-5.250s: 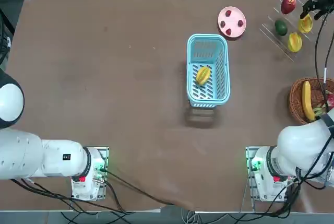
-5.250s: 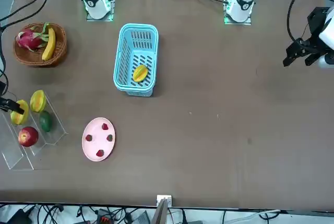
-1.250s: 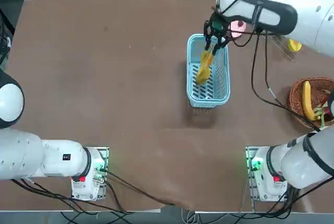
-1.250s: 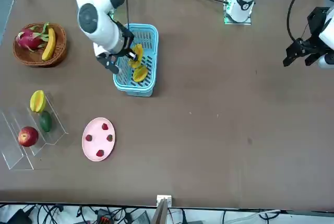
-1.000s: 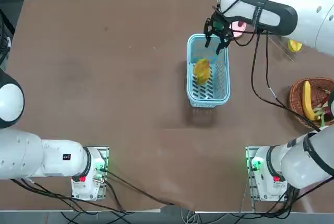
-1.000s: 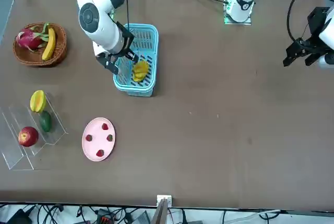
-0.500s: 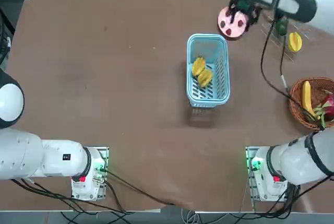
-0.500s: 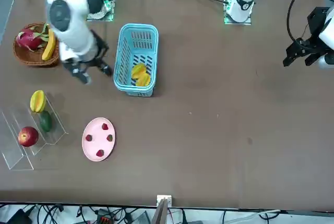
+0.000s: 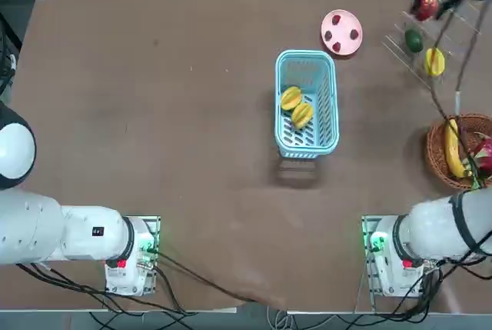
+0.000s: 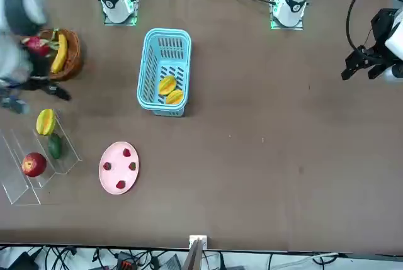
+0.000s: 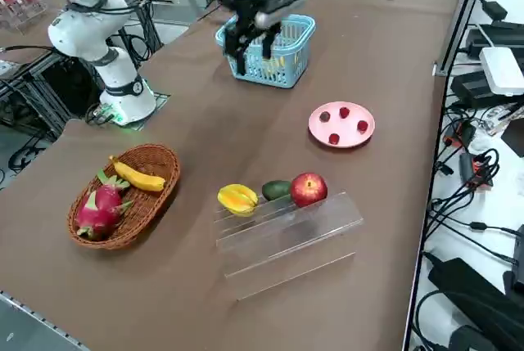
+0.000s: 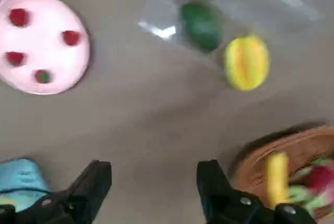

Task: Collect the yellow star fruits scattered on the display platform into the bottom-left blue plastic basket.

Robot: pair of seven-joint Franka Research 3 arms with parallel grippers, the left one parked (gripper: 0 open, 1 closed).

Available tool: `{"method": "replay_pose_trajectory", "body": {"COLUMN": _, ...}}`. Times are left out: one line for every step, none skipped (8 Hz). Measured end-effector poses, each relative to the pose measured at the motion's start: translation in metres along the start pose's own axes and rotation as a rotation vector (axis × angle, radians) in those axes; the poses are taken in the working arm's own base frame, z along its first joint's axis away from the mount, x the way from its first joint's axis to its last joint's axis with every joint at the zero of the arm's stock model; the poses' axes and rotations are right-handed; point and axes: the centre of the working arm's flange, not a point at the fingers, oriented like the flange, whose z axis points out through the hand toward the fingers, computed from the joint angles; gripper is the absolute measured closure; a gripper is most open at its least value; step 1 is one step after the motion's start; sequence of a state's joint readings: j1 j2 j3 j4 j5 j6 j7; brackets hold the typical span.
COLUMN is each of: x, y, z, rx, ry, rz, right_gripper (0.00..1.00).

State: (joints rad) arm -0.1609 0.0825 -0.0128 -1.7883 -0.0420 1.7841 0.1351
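2 star fruits (image 9: pixel 296 107) lie in blue basket (image 9: pixel 329 126), long axes diagonal, side by side. 3rd star fruit (image 9: pixel 434 61) on acrylic rack (image 11: pixel 286 232), long axis along ledge. Right gripper (image 12: pixel 154 182) above desk (image 9: pixel 154 115), fingers spread, empty.

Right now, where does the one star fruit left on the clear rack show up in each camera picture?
Top view: star fruit, far right.
Front view, far left.
Right side view, centre.
Right wrist view, beyond the open end effector.
Shared landmark: the green fruit beside it.
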Motion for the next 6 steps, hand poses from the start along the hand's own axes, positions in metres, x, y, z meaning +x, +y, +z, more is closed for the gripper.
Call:
{"method": "replay_pose_trajectory", "body": {"x": 0.012, "y": 0.059, "z": 0.01, "rx": 0.009, "ry": 0.004, "rz": -0.051, "right_gripper": 0.0}}
{"method": "replay_pose_trajectory", "body": {"x": 0.024, "y": 0.107, "z": 0.026, "rx": 0.014, "ry": 0.021, "rz": -0.091, "right_gripper": 0.0}}
{"method": "replay_pose_trajectory", "body": {"x": 0.037, "y": 0.138, "z": 0.047, "rx": 0.013, "ry": 0.045, "rz": -0.119, "right_gripper": 0.0}}
{"method": "replay_pose_trajectory", "body": {"x": 0.052, "y": 0.153, "z": 0.072, "rx": 0.008, "ry": 0.075, "rz": -0.137, "right_gripper": 0.0}}
{"method": "replay_pose_trajectory", "body": {"x": 0.066, "y": 0.153, "z": 0.096, "rx": 0.005, "ry": 0.095, "rz": -0.152, "right_gripper": 0.0}}
{"method": "replay_pose_trajectory", "body": {"x": 0.075, "y": 0.15, "z": 0.119, "rx": 0.006, "ry": 0.097, "rz": -0.169, "right_gripper": 0.0}}
